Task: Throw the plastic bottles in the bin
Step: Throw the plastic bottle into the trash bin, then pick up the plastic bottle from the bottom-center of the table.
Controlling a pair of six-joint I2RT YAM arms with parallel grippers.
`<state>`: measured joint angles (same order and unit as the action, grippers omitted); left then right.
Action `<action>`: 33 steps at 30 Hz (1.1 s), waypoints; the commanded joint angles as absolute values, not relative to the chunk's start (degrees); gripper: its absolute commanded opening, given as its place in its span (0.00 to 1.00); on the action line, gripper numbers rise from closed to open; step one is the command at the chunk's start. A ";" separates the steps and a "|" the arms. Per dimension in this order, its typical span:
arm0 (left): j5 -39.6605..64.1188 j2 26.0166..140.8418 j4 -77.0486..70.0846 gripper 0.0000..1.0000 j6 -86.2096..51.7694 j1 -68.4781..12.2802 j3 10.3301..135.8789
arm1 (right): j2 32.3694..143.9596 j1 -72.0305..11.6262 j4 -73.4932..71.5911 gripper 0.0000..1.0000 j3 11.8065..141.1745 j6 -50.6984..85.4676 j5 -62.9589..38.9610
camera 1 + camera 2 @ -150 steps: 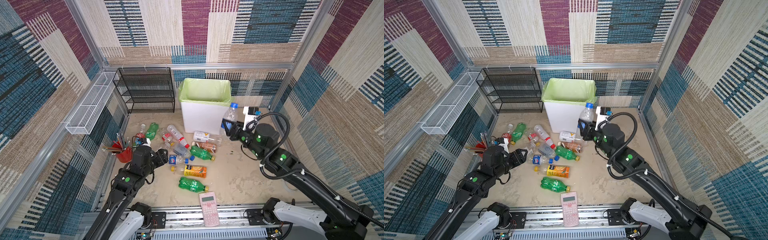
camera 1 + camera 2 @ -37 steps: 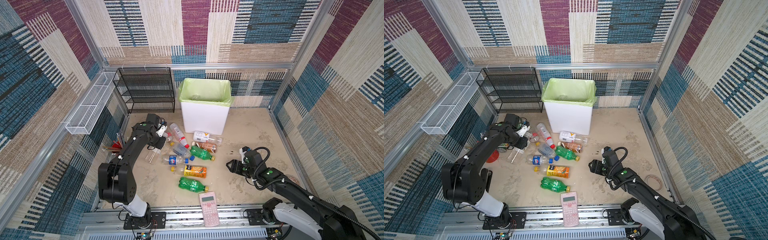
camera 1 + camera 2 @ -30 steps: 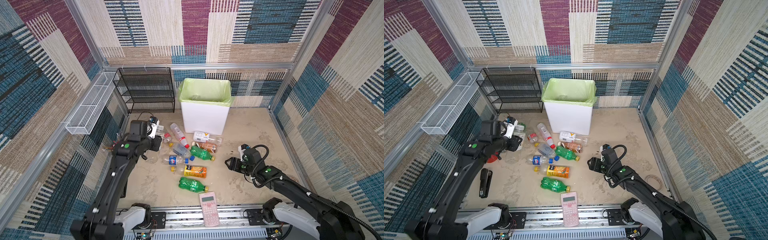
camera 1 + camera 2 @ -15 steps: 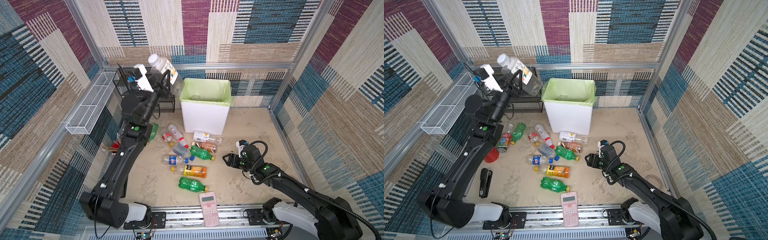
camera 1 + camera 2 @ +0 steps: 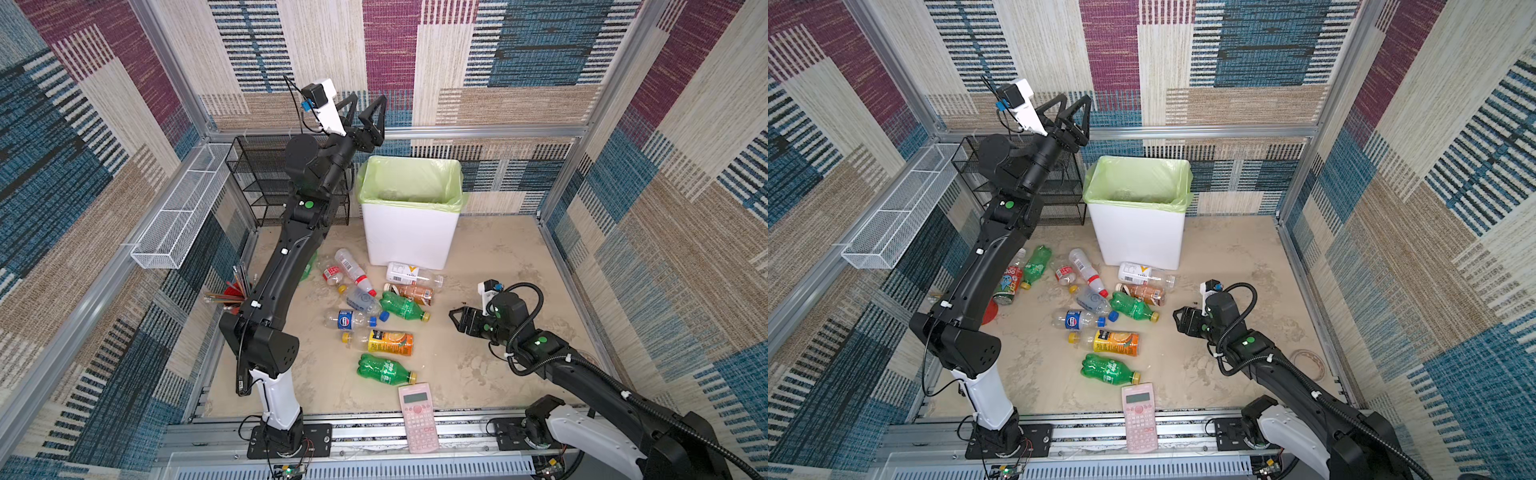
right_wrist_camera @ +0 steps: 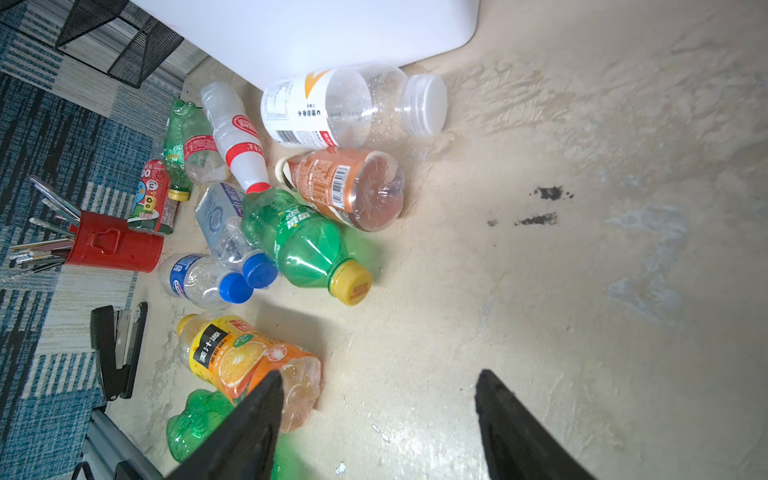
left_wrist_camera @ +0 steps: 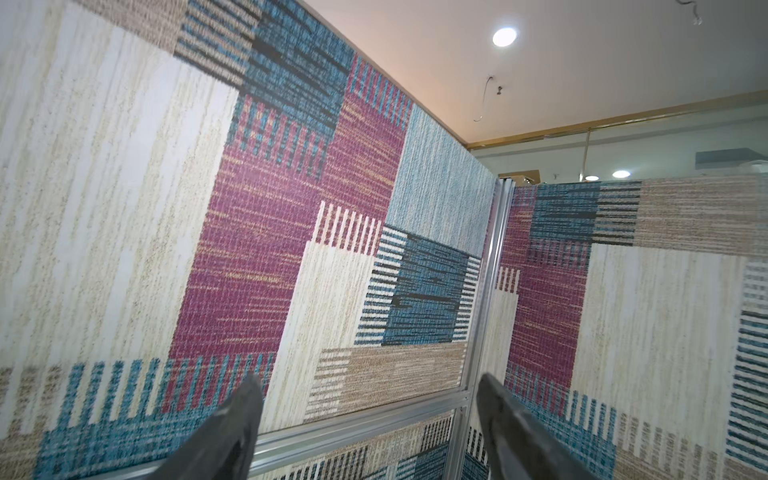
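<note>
High beside bin (image 5: 409, 237), left gripper (image 5: 367, 99) agape, empty; right gripper (image 6: 379, 376) low, also open and empty. Stapler (image 6: 118, 349) only in right wrist view.

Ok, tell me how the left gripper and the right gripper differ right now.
The left gripper is high up near the bin; the right gripper is low, just over the floor. The left gripper points up at the wall; the right gripper points towards the bottles lying on the floor. Both are open and hold nothing.
</note>
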<state>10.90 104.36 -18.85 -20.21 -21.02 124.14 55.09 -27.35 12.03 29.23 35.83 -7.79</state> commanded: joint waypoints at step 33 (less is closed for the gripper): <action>-8.09 32.47 30.84 0.69 -40.25 -18.14 35.16 | 85.56 -58.09 18.39 0.69 52.12 2.94 -15.65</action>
<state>-7.35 32.99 26.02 -36.21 -18.22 35.70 82.65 -56.47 15.44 49.45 9.19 -14.17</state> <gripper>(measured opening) 0.689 0.692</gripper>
